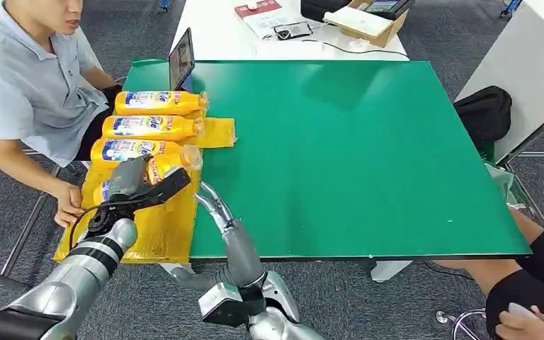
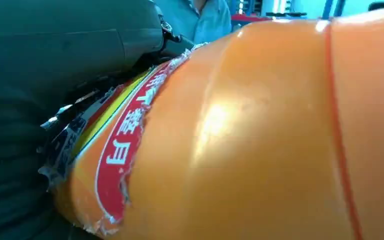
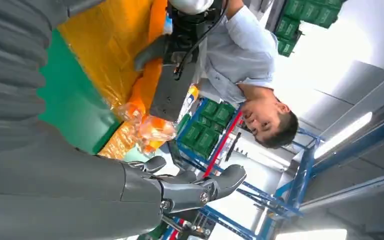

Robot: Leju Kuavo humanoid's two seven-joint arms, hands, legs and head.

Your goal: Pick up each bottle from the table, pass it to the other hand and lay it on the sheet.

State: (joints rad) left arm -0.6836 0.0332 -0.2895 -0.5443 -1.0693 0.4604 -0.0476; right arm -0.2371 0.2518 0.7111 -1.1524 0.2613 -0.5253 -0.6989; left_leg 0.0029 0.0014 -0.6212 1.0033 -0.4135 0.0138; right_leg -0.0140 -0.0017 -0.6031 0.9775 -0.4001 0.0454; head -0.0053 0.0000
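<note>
Three orange bottles (image 1: 159, 103) (image 1: 152, 127) (image 1: 131, 149) lie side by side on the yellow sheet (image 1: 156, 237) at the left end of the green table (image 1: 354, 156). My left hand (image 1: 138, 185) grips a fourth orange bottle (image 1: 175, 164) low over the sheet, just in front of the third; its body (image 2: 255, 140) presses against the dark hand (image 2: 55, 60) in the left wrist view. My right hand (image 1: 214, 204) hangs open beside the sheet's right edge, fingers (image 3: 195, 187) spread and holding nothing. The right wrist view looks across at the left hand (image 3: 172, 85) and its bottle (image 3: 147, 87).
A person sits at the table's left, one hand (image 1: 66, 207) on the sheet's edge. An upright tablet (image 1: 181, 58) stands behind the bottles. A white desk (image 1: 219, 32) with a cardboard box lies beyond. A black bag (image 1: 485, 113) and another person's arm (image 1: 538, 283) are at the right.
</note>
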